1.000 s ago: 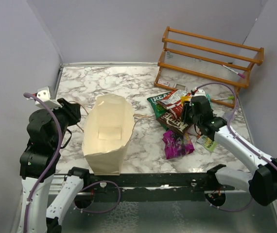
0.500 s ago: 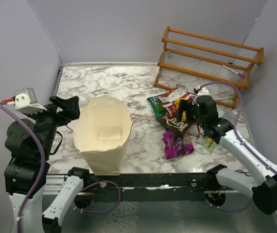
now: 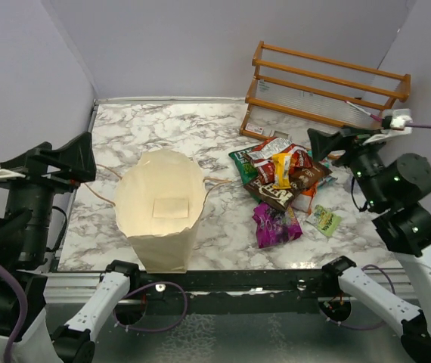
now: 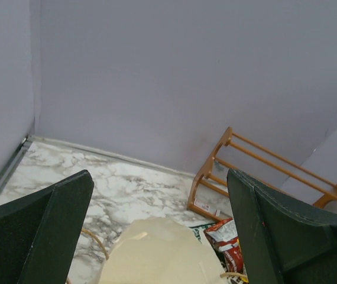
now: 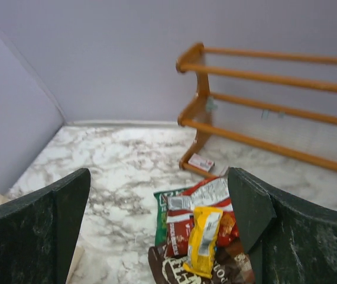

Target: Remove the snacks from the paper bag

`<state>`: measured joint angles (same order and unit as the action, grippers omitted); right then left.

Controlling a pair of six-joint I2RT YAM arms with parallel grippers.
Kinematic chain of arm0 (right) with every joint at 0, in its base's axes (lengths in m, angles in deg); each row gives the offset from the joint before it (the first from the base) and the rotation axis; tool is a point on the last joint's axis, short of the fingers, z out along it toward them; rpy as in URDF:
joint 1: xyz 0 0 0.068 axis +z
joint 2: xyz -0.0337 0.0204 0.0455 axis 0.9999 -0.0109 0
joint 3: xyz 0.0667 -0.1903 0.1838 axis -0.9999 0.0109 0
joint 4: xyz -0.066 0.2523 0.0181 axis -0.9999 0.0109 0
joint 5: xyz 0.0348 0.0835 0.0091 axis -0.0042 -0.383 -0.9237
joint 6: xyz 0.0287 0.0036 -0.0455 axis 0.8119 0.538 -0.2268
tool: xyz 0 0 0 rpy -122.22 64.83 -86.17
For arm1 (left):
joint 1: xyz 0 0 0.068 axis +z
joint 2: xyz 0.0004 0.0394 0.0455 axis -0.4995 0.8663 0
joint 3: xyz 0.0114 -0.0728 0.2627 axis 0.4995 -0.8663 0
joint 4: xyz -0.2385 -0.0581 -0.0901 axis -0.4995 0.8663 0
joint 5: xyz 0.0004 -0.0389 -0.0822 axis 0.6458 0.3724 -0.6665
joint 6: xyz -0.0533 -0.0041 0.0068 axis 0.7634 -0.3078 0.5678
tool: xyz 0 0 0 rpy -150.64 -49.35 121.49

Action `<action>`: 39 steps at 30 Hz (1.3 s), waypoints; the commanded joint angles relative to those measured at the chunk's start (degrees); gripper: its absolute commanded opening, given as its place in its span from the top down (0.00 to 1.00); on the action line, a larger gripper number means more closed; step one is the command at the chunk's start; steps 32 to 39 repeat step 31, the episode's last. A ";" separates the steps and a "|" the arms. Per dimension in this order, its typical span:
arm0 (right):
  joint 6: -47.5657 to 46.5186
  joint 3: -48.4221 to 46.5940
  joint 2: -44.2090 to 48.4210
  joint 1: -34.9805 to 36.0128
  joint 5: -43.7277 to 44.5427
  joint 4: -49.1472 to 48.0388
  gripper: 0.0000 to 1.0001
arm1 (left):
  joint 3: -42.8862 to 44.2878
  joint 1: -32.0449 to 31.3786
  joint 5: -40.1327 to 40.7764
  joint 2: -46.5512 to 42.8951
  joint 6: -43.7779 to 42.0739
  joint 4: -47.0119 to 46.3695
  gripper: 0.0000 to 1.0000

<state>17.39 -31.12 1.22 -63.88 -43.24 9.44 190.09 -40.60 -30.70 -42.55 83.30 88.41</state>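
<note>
Crinkly foil snack packets [image 3: 280, 185] heaped right of large cream paper shopping bag [image 3: 162, 212], upright, seemingly empty. Left gripper [image 3: 70, 160] left of bag, right gripper [image 3: 327, 144] beyond heap, both spread wide, holding nothing. Unloading apparently done; next, draw both arms back to the sides.

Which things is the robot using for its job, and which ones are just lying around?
For the job:
- tall cream paper shopping bag
- heap of crinkly foil snack packets, including the yellow packet and the magenta-purple packet

Just lying about:
- orange wooden rack
- small white tag by the rack's foot
</note>
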 commanded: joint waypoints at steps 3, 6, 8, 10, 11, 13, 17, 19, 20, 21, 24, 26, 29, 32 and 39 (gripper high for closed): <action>-5.64 -9.73 4.20 -0.10 -3.40 2.20 0.01 | 1.85 -0.09 -0.07 -1.53 -0.76 -3.65 0.01; -6.44 -12.17 6.87 -0.10 -4.31 0.63 0.01 | -0.29 -0.09 -0.13 -3.85 -0.57 -6.51 0.01; -6.54 -14.46 7.77 -0.10 -4.01 0.92 0.01 | -1.63 -0.09 0.44 -5.35 -0.58 -8.09 0.01; -6.91 -16.71 8.04 -0.10 -3.30 1.69 0.01 | -2.24 -0.09 1.15 -6.25 -0.50 -9.00 0.01; -7.13 -17.43 8.19 -0.10 -2.93 1.84 0.01 | -2.24 -0.08 1.54 -6.42 -0.54 -9.07 0.01; -7.25 -18.16 8.35 -0.10 -1.64 1.86 0.01 | -2.03 -0.09 2.01 -6.69 -0.63 -8.92 0.01; -7.00 -19.13 7.79 -0.10 0.10 2.85 0.01 | -2.32 -0.16 2.14 -6.88 -0.41 -8.55 0.01; -6.62 -19.28 7.60 -0.10 0.67 3.17 0.01 | -2.63 -0.18 1.81 -6.85 -0.11 -8.38 0.01; -6.51 -19.21 7.57 -0.10 1.15 3.18 0.01 | -2.75 -0.18 1.68 -6.88 -0.07 -8.35 0.01; -6.40 -19.15 7.56 -0.12 1.63 3.21 0.01 | -2.91 -0.18 1.62 -6.80 0.02 -8.22 0.01; -6.37 -18.80 7.66 -0.10 2.46 3.16 0.01 | -3.18 -0.18 1.63 -6.78 0.03 -8.26 0.01; -6.30 -18.92 7.57 -0.10 2.86 3.23 0.01 | -3.59 -0.18 1.64 -6.82 -0.09 -8.18 0.01; -7.06 -18.34 7.72 -0.10 2.99 2.71 0.01 | -4.52 -0.18 1.44 -7.03 0.15 -8.35 0.01; -7.08 -19.41 6.38 -0.10 3.57 4.50 0.01 | -5.03 -0.26 1.26 -7.25 0.32 -8.60 0.01; -7.08 -19.41 6.38 -0.10 3.57 4.50 0.01 | -5.03 -0.26 1.26 -7.25 0.32 -8.60 0.01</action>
